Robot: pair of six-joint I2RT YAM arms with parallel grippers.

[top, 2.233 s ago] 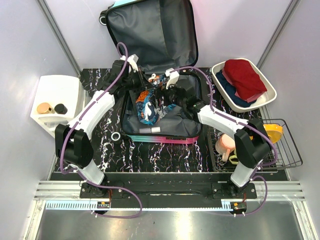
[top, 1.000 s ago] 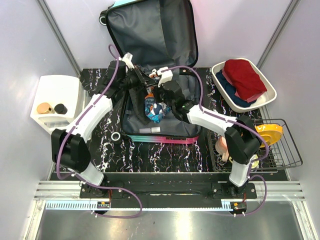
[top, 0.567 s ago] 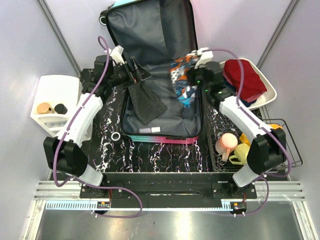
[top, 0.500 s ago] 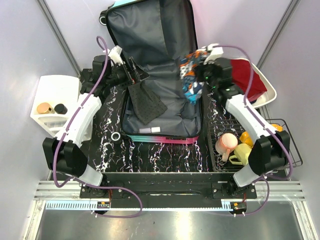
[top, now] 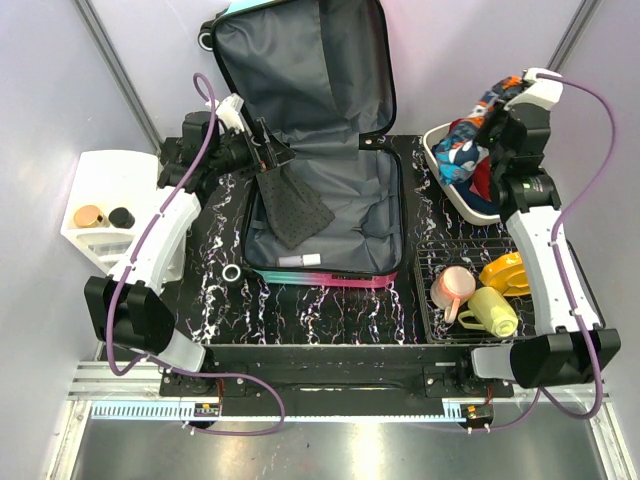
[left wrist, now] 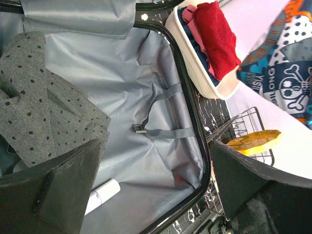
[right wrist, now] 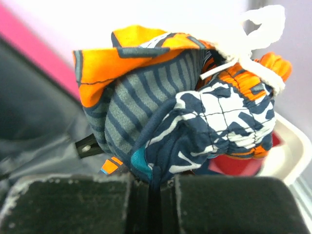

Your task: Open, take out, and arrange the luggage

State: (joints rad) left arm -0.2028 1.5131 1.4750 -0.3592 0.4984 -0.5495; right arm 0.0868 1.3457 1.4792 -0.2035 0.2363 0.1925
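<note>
The luggage (top: pixel 330 215) lies open on the table, its lid (top: pixel 300 60) upright at the back and its grey lining (left wrist: pixel 146 97) bare. A grey dotted cloth (top: pixel 295 205) and a white tube (top: pixel 298 260) lie inside; both also show in the left wrist view, cloth (left wrist: pixel 34 107) and tube (left wrist: pixel 102 195). My left gripper (top: pixel 272 155) hovers open at the luggage's back left corner, with nothing between its fingers (left wrist: pixel 58 185). My right gripper (top: pixel 497 125) is shut on patterned orange-and-blue shorts (right wrist: pixel 195 117), held over the white tub (top: pixel 535 190).
The tub holds red (left wrist: pixel 217 34) and dark blue clothes. A wire basket (top: pixel 580 290) at the right holds a pink cup (top: pixel 450 285), a yellow cup (top: pixel 490 312) and an orange dish. A white shelf (top: pixel 110 185) with two lids stands left. A small ring (top: pixel 232 272) lies on the table.
My left gripper opened and drew back to the luggage's left corner. My right arm lifted the patterned shorts out of the luggage and carried them right, over the tub.
</note>
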